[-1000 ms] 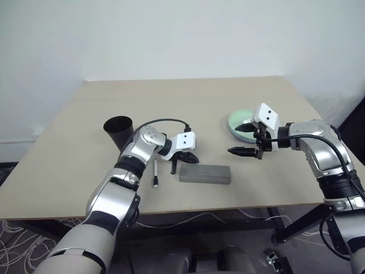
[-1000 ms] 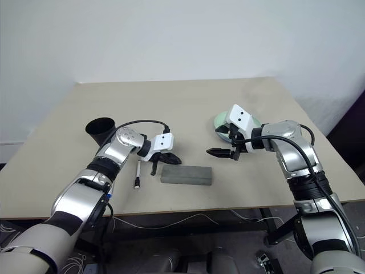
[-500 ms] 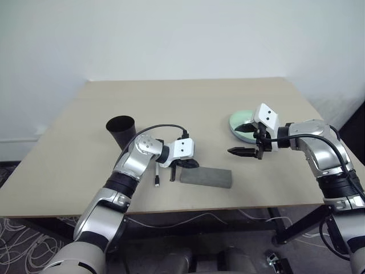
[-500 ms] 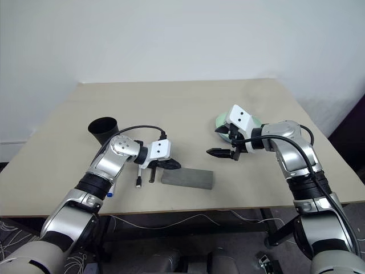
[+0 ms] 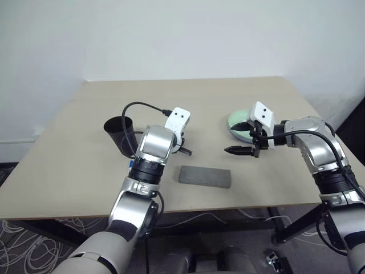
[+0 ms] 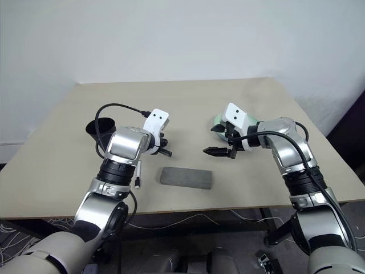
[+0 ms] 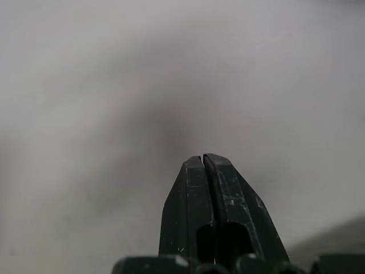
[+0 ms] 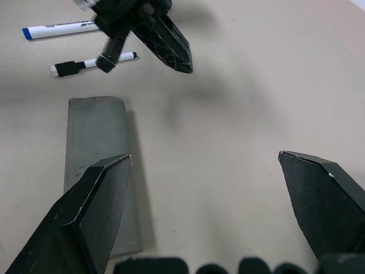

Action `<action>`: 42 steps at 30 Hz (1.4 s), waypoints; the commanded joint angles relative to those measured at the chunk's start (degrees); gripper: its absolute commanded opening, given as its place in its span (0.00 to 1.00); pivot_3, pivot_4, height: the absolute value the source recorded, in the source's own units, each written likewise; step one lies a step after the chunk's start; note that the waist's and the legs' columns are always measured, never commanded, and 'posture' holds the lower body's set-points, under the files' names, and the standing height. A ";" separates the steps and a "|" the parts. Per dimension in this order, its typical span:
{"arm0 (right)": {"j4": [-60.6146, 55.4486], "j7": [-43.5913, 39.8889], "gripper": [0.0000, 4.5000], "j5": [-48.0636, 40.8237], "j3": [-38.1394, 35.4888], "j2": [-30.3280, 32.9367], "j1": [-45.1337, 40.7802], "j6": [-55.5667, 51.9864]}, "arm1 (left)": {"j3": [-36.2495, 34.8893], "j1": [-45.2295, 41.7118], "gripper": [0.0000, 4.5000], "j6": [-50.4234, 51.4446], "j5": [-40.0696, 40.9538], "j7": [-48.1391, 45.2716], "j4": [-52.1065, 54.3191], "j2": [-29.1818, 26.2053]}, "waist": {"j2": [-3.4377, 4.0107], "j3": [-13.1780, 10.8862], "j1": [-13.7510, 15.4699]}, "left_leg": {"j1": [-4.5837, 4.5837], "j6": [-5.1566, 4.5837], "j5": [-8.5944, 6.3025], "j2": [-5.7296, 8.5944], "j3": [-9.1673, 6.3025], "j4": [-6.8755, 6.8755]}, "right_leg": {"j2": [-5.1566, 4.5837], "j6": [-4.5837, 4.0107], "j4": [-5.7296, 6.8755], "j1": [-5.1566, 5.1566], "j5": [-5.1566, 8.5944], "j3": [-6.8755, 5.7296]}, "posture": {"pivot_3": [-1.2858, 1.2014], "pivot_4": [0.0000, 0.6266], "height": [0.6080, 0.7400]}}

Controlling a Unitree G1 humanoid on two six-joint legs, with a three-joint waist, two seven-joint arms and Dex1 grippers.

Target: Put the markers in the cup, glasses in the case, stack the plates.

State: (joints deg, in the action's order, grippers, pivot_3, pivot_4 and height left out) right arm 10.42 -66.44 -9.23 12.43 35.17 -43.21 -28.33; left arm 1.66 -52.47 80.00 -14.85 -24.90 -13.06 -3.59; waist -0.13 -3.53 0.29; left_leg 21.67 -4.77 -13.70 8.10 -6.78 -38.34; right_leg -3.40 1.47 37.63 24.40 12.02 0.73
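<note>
- Markers (image 8: 80,45) lie flat on the surface beside the case (image 5: 205,176), nearest the left end effector (image 5: 186,152), clenched empty.
- Right end effector (image 5: 240,138): released, farther.

2 markers are counted: 1 white marker with a blue cap (image 8: 57,29) and 1 thinner white marker with black ends (image 8: 91,63). 1 black cup (image 5: 120,134), 1 grey-green case (image 5: 205,176) and 2 stacked plates, a mint green one on a blue one, are counted. 2 end effectors are seen: the left end effector (image 7: 203,165) and the right end effector (image 8: 228,211).
</note>
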 commanded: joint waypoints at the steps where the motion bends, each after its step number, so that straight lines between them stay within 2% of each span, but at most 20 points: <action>1: -0.53 -0.49 1.00 -0.21 -0.45 -0.03 -2.00 1.28 | -5.48 -2.27 0.00 5.90 -0.37 6.87 4.28 1.21 | 0.00 0.00 -0.14 | 0.00 0.13 0.07 -0.01 0.00 0.02 | 0.00 0.00 0.01 0.01 0.00 0.02 | 0.52 0.00 1.00; 9: -0.41 -0.63 1.00 -0.24 -0.21 -0.19 -1.98 1.41 | -14.12 -2.91 0.00 11.22 -1.64 19.40 7.24 3.13 | -0.01 0.00 -0.10 | -0.03 0.17 0.10 -0.04 -0.05 0.04 | 0.01 0.00 0.02 -0.03 -0.02 0.01 | 0.52 0.00 1.00; 13: -0.36 -0.77 1.00 -0.24 -0.11 -0.32 -1.99 1.43 | -15.61 -2.45 0.00 12.50 -1.61 22.68 8.68 3.87 | -0.01 0.00 -0.10 | -0.03 0.20 0.11 -0.04 -0.05 0.04 | 0.01 0.00 0.02 -0.02 -0.02 0.01 | 0.52 0.00 1.00; 14: -0.25 -0.79 1.00 -0.18 -0.02 -0.43 -2.05 1.48 | -15.63 -2.24 0.04 12.50 -1.55 23.34 8.60 3.86 | -0.01 -0.01 -0.09 | -0.02 0.21 0.12 -0.04 -0.05 0.04 | 0.01 0.00 0.02 -0.02 -0.02 0.01 | 0.52 0.00 1.00; 17: 0.00 -0.90 1.00 -0.15 0.12 -0.78 -2.35 1.55 | -16.78 -2.02 0.19 12.50 -1.41 24.84 7.98 4.42 | -0.01 -0.01 0.08 | -0.02 0.22 0.13 -0.04 -0.05 0.04 | 0.01 0.00 0.02 -0.02 -0.03 0.00 | 0.52 0.00 1.00; 27: 0.06 -1.08 1.00 0.01 0.31 -1.36 -2.67 1.49 | -21.87 -2.08 0.99 12.50 -1.80 28.04 6.35 7.96 | -0.01 -0.01 0.13 | -0.01 0.21 0.12 -0.04 -0.04 0.04 | 0.00 0.00 0.01 -0.02 -0.02 -0.01 | 0.52 0.00 1.00; 31: -0.17 -1.12 1.00 -0.07 0.26 -1.37 -2.53 1.42 | -24.45 -1.97 1.00 12.50 -1.52 28.22 4.57 9.44 | -0.01 -0.01 0.14 | -0.01 0.21 0.12 -0.04 -0.04 0.04 | 0.00 0.00 0.02 -0.02 -0.02 -0.02 | 0.52 0.00 1.00; 42: -0.43 -1.05 1.00 -0.11 0.24 -1.43 -2.16 1.54 | -23.44 -1.21 1.00 12.50 -1.70 29.15 2.22 7.83 | -0.02 -0.01 0.11 | -0.01 0.21 0.12 -0.04 -0.04 0.04 | 0.00 0.00 0.02 -0.01 -0.02 -0.02 | 0.52 0.00 1.00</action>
State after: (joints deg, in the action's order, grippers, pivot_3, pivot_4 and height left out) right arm 11.00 -67.55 -8.99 13.24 33.91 -44.26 -27.58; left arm -23.08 -52.74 92.05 -16.14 3.80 -11.30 4.84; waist -0.14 -3.55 0.40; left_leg 21.66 -4.56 -13.58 8.07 -6.82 -38.29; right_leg -3.39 1.47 37.65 24.40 12.00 0.71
